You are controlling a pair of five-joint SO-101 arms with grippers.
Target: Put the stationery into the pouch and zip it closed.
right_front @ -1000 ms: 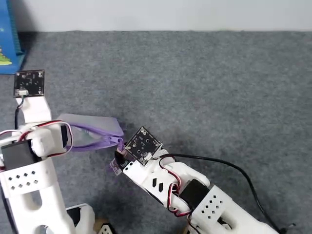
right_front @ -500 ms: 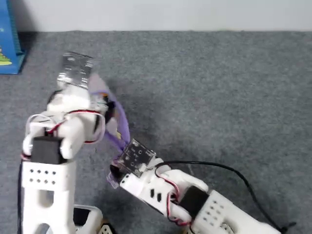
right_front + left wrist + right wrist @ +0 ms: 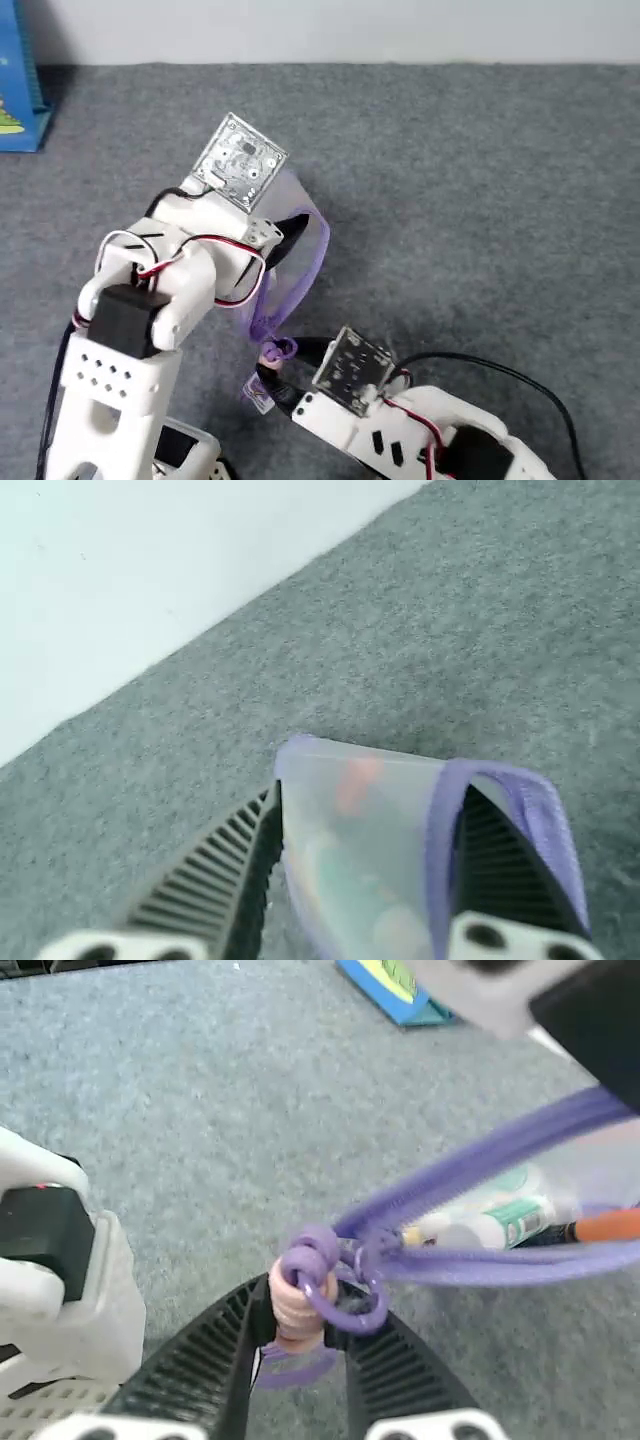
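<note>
Between the ribbed jaws of the right claw (image 3: 303,1312) sits the zipper pull (image 3: 298,1295), a pinkish bead wound with purple cord, and the jaws are closed tight on it. Just ahead of the tips the two purple zipper tapes (image 3: 470,1165) part and run away from the claw, one rising and one level. The stationery (image 3: 490,1222) lies in the gap between them: white tubes with green labels and an orange pen (image 3: 610,1226). The filling therefore looks done. By my reading the zip is open along the stretch in sight, and closing it is what is left. Farther out, the left claw (image 3: 368,815) is part open around the other end of the pouch (image 3: 350,880), one finger on each side of its translucent wall. The pouch hangs from the right claw alone above the grey carpet (image 3: 480,200). The slider itself is buried under the cord loops, so I cannot make out exactly where it sits on the tapes. The run of zip nearest the left claw is covered by that arm's body from above. Through the pouch wall beside the left claw's fingers the contents are only orange and green blurs. The arms hide part of the carpet, so whether any item lies outside cannot be told. Far beyond both claws, a blue box (image 3: 15,90) is cut off at the edge.
</note>
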